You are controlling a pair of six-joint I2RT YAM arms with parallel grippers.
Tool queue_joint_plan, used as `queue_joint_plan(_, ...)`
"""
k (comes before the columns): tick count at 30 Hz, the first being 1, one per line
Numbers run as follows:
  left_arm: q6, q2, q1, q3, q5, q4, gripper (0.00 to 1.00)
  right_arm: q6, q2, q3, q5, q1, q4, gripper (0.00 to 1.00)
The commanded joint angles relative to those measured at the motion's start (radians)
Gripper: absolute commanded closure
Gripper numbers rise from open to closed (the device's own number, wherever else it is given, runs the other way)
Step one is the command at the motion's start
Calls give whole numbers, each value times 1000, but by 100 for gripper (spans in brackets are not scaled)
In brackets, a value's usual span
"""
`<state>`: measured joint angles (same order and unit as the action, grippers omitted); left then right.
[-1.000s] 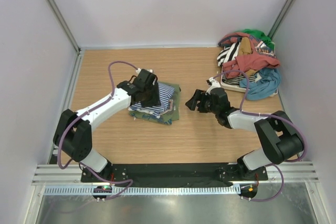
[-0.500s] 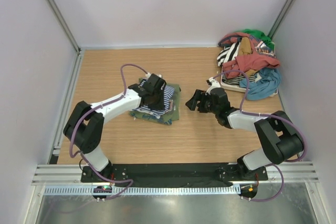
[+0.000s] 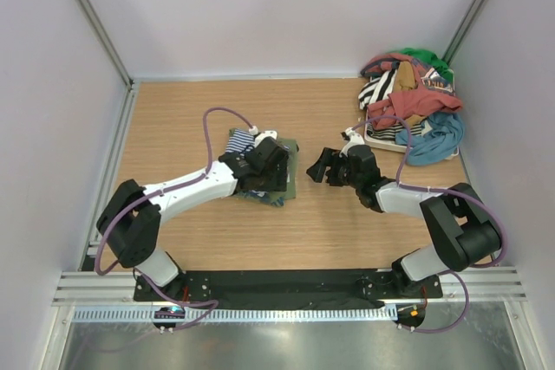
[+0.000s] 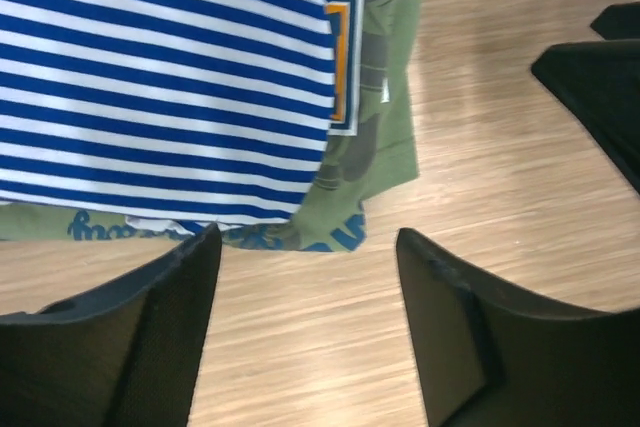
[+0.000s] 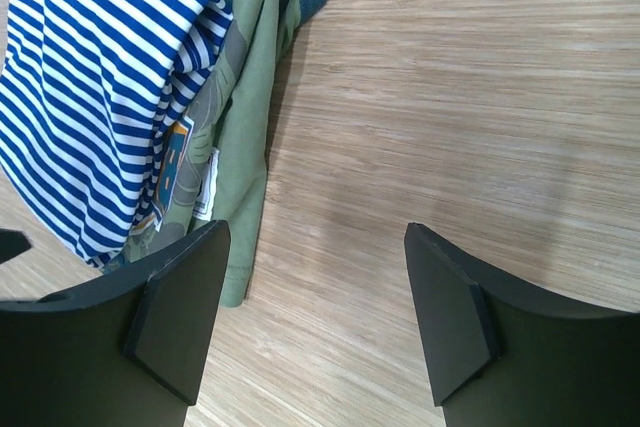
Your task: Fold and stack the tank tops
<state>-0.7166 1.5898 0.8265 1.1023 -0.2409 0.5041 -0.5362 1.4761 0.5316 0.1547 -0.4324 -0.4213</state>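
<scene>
My left hand [image 3: 270,163], the nearer one, hovers open and empty over the right edge of the striped top [image 4: 160,77] folded on the green top [image 5: 255,97], left of centre on the surface [image 3: 173,119], while my right hand [image 3: 319,165], also open, faces them from just beside.

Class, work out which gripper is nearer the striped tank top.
Left. The left gripper hovers over the striped tank top at its right edge; the right gripper sits farther right, above bare table, apart from the cloth.
</scene>
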Motion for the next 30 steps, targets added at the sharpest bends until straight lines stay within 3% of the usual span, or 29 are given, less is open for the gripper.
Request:
queue_joint_plan(1, 0, 7, 48, 106, -159, 68, 27, 1, -48, 7, -50, -2, -30, 23)
queue_joint_plan(4, 0, 108, 91, 235, -242, 172, 13, -2, -101, -19, -110, -2, -30, 21)
queue_joint_plan(10, -7, 382, 134, 546, -473, 440, 0, -19, -266, -108, -331, -2, -11, 19)
queue_joint_plan(13, -1, 488, 132, 657, -523, 523, 0, -34, -371, -160, -438, 1, -2, 19)
queue_joint_plan(21, 28, 608, 122, 738, -557, 534, 0, -70, -632, -269, -632, 0, 32, 20)
queue_joint_plan(26, 43, 662, 92, 734, -518, 511, 2, -74, -640, -271, -641, 0, 39, 20)
queue_joint_plan(30, 42, 638, 4, 654, -506, 491, 5, -73, -605, -262, -627, 1, 33, 21)
